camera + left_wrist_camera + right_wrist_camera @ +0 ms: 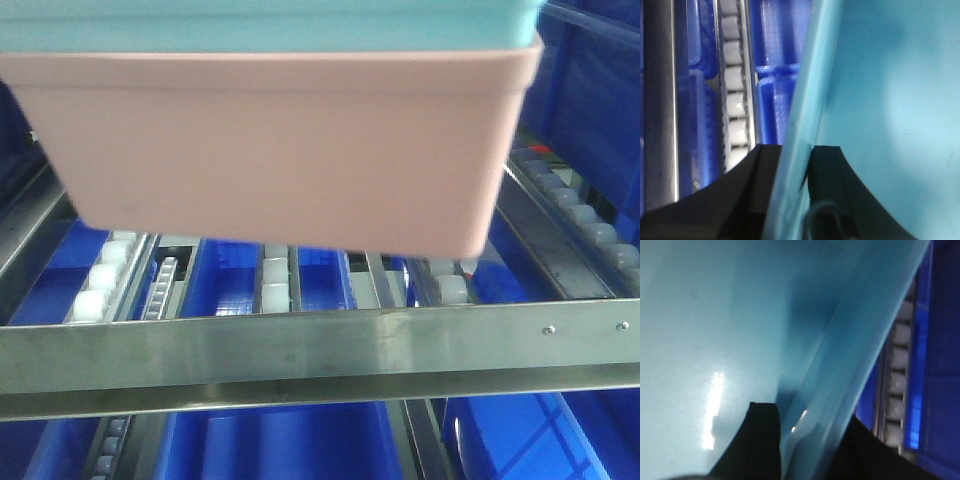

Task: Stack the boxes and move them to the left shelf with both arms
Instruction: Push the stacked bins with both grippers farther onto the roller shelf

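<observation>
The salmon pink box (280, 140) hangs in the air with the turquoise box (270, 25) nested in its top. The stack floats just above the left shelf, over its steel front crossbar (320, 345) and white roller rails (275, 280). In the left wrist view my left gripper (796, 150) is shut on the side wall of the turquoise box (890, 90), one black finger inside and one outside. My right gripper (807, 412) clamps the opposite wall of the turquoise box (715, 315) the same way. Neither gripper shows in the front view.
Dark blue crates (280, 440) sit under the rack and another stands at the right (590, 90). Roller rails run beside each gripper (735, 90) (897, 370), with blue crates (777, 50) beneath. A slanted steel side rail (545, 235) borders the lane on the right.
</observation>
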Controlling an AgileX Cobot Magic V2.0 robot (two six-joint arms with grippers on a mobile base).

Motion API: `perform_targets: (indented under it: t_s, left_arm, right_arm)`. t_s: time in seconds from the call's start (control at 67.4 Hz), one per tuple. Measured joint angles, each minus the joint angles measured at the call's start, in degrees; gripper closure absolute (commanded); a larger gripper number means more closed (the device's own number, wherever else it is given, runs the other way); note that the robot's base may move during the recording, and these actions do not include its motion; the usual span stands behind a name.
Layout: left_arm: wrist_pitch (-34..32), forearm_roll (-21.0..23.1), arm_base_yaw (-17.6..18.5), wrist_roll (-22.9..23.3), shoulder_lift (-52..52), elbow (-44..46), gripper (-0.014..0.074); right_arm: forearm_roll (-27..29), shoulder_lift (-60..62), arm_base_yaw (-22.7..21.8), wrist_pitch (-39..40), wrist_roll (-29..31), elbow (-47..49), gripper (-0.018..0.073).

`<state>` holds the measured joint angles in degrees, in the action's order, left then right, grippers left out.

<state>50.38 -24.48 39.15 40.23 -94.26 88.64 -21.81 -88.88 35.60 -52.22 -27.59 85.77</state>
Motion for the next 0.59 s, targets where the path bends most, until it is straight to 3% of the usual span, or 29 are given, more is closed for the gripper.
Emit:
perform_targets:
  t_s: [0.356, 0.594]
  left_arm:
    - [-6.8, 0.3, -6.8, 0.2, -1.3, 0.0, 0.0599]
    - [-6.5, 0.3, -8.4, 0.2, -5.8, 0.0, 0.0599]
  right_arm:
    - [2.5, -13.4, -1.4, 1.7, 7.1, 12.3, 0.0503]
    - [2.4, -21.9, -1.7, 0.7, 10.2, 19.0, 0.0503]
